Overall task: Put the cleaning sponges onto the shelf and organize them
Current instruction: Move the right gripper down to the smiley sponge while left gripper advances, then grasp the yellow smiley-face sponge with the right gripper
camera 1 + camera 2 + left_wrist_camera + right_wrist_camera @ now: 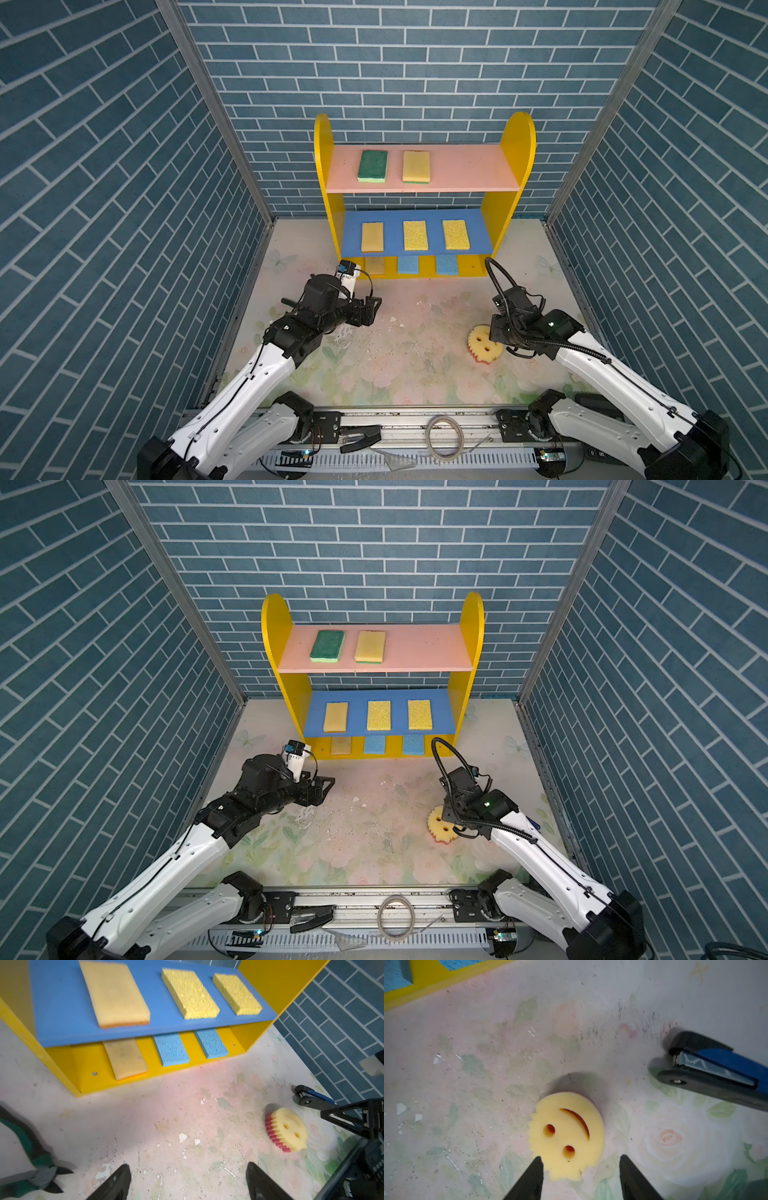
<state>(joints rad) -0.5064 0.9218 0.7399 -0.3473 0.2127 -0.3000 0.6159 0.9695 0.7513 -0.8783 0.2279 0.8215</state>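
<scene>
The shelf (pixel 517 137) stands at the back wall. Its pink top board holds a green-topped sponge (pixel 372 166) and a yellow one (pixel 416 166). Three yellowish sponges (pixel 415 235) lie on the blue middle board. On the yellow base are a tan sponge (pixel 126 1057) and two blue ones (pixel 170 1049). The round smiley-face sponge (pixel 569 1136) lies face up on the table at the right. My right gripper (pixel 581 1157) hovers open just over its near edge. My left gripper (pixel 188 1164) is open and empty over the table, in front of the shelf's left end.
A blue and black stapler (pixel 716 1072) lies on the table close to the right of the smiley sponge. Green-handled pliers (pixel 31 1157) lie near the left arm. A wire coil (pixel 444 436) rests on the front rail. Brick-patterned walls enclose three sides.
</scene>
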